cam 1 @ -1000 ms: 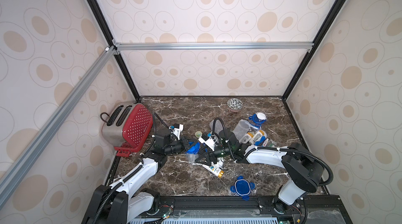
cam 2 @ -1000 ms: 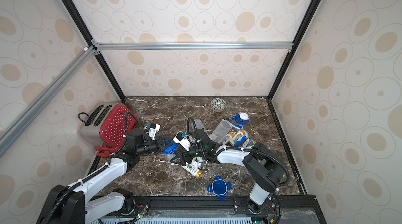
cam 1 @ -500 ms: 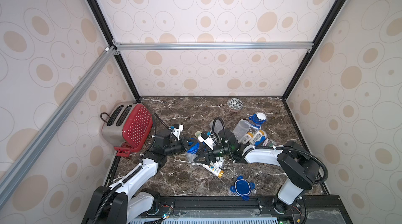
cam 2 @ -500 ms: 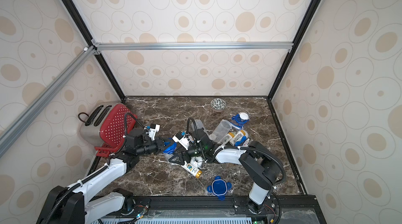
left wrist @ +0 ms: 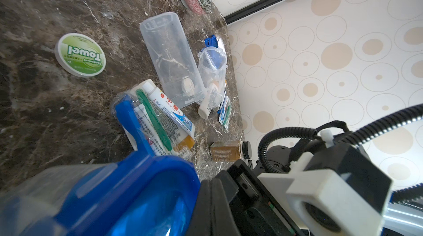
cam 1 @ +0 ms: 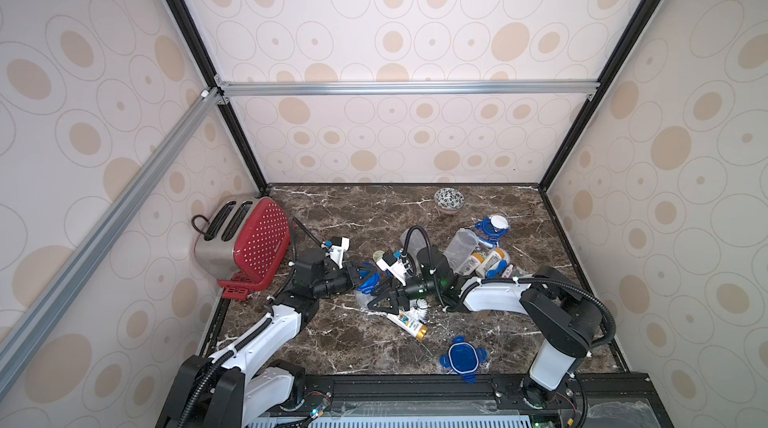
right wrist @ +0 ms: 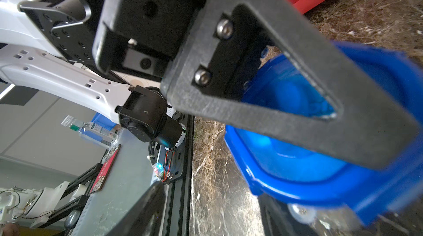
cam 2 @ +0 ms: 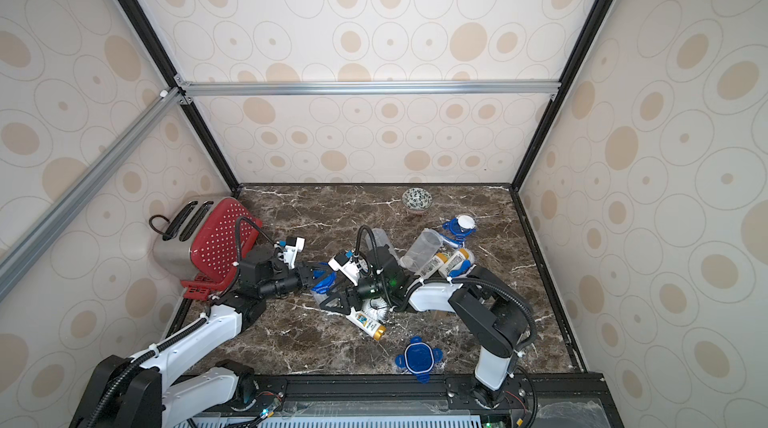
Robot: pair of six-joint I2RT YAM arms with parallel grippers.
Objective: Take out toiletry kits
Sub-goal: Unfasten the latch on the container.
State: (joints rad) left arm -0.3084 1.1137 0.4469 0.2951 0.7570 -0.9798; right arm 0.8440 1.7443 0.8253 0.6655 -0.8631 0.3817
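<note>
While the closed left gripper (cam 1: pixel 360 275) and right gripper (cam 1: pixel 380 296), jaws partly apart, flank one blue lid (cam 1: pixel 369 282), hold unclear, three cylindrical gold-capped white bottles (cam 1: pixel 409 324) lie flat.

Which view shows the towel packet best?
The left wrist view: the towel packet lies close, label readable. A top view shows it as a tiny pale disc; the right wrist view shows none of it.

- left arm (cam 1: pixel 266 334) stretched out low toward the middle, left claw (cam 1: pixel 360 276) clamped fully shut
- right arm (cam 1: pixel 494 299) bent at the elbow, lying low, right claw (cam 1: pixel 376 296) with jaws partly apart
- the two claws meet tip to tip
</note>
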